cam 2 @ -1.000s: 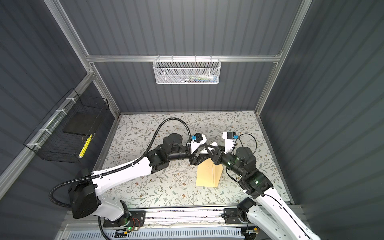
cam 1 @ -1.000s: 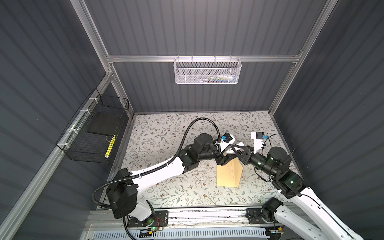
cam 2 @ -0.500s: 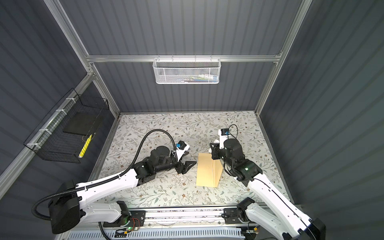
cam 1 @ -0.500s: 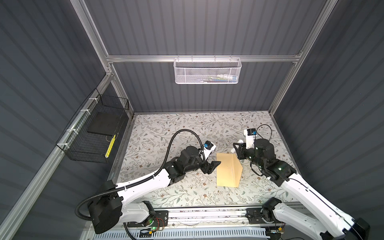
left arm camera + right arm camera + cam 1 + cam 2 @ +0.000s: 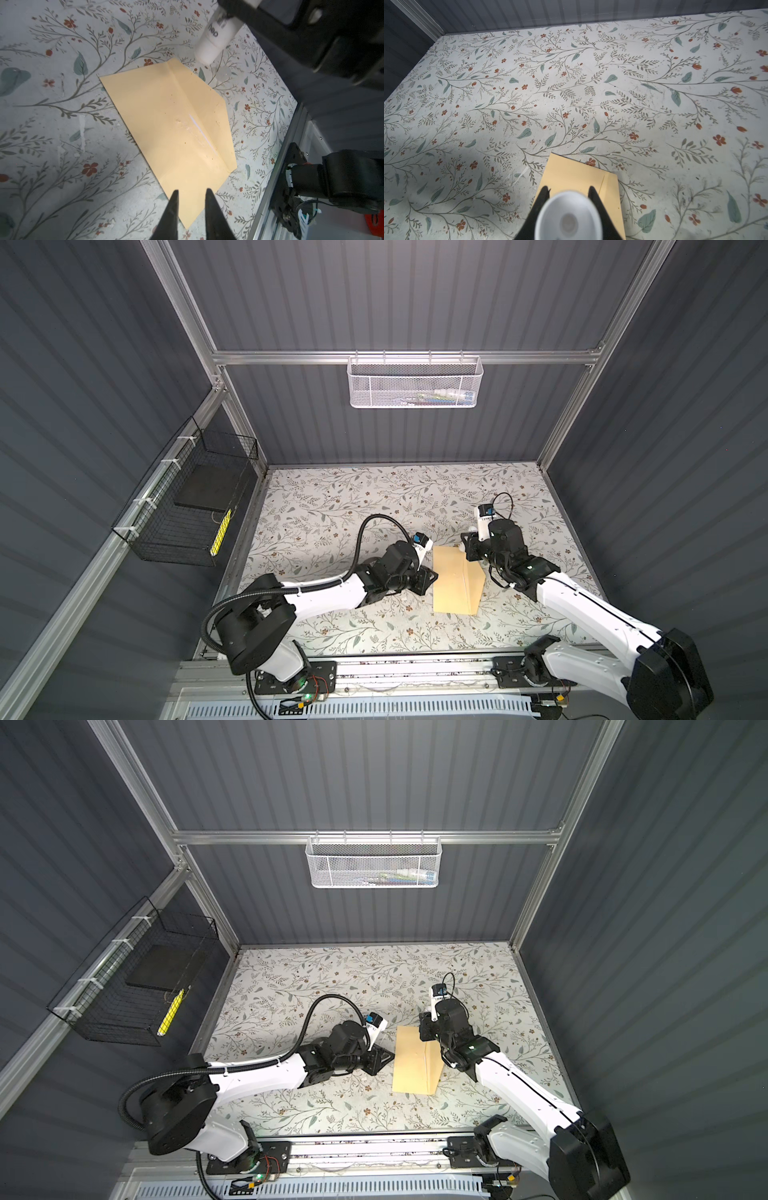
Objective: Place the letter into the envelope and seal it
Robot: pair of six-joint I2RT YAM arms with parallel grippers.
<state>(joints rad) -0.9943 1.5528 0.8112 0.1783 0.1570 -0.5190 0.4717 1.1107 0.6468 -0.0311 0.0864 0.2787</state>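
Envelope (image 5: 455,578) laid flat on bench (image 5: 332,510) between arms. Letter (image 5: 200,129) made out in left wrist view alone: white sliver at flap fold, rest hidden inside envelope. Left fingers (image 5: 430,577) narrowly parted, nothing gripped, beside envelope edge. White stick (image 5: 568,218) clamped by right fingers (image 5: 466,548); blurred, cut off in right wrist view, tiny in top views.

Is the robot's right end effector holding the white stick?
Yes, in the right wrist view the white stick sits pinched between the two black fingers of the right end effector.
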